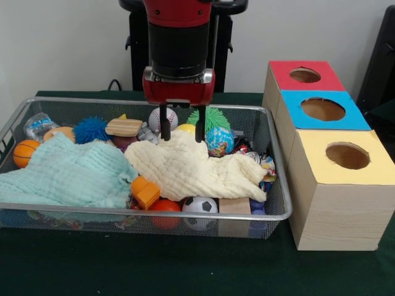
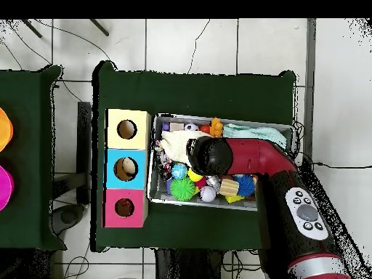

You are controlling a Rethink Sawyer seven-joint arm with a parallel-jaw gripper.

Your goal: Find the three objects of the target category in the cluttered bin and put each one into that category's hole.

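The bin (image 1: 271, 161) fills the left and centre of the front view, on a dark green table (image 1: 185, 265). The gripper (image 1: 182, 131) hangs from the top centre of the frame, its two dark fingers (image 1: 164, 126) spread apart, tips at the upper edge of a cream cloth (image 1: 191, 169); nothing sits between them. This stance shows only in the front view: from overhead the arm (image 2: 251, 156) covers the gripper and hides the fingers.

The front view also shows the clutter plainly. A mint cloth (image 1: 62, 176) covers the bin's left half. Behind it lie an orange basketball (image 1: 24, 152), a blue spiky ball (image 1: 91, 129) and a wooden piece (image 1: 123, 127). A baseball (image 1: 157, 118) sits just left of the fingers, a green spiky ball (image 1: 213, 117) and a globe ball (image 1: 219, 140) to their right. Along the near wall are an orange block (image 1: 145, 192), a soccer ball (image 1: 199, 206) and a wooden block (image 1: 234, 206).

Three boxes stand in a row at the right of the frame, just beside the bin: red (image 1: 305, 75) farthest, blue (image 1: 322, 110) in the middle, yellow (image 1: 345, 157) nearest, each with a round hole on top.

The overhead view puts the bin (image 2: 156, 200) at centre, with the boxes on its left side, yellow (image 2: 127, 129) uppermost. Only there does something pale show inside the blue box's hole (image 2: 126, 169). It also shows tiled floor (image 2: 189, 43) around the table.
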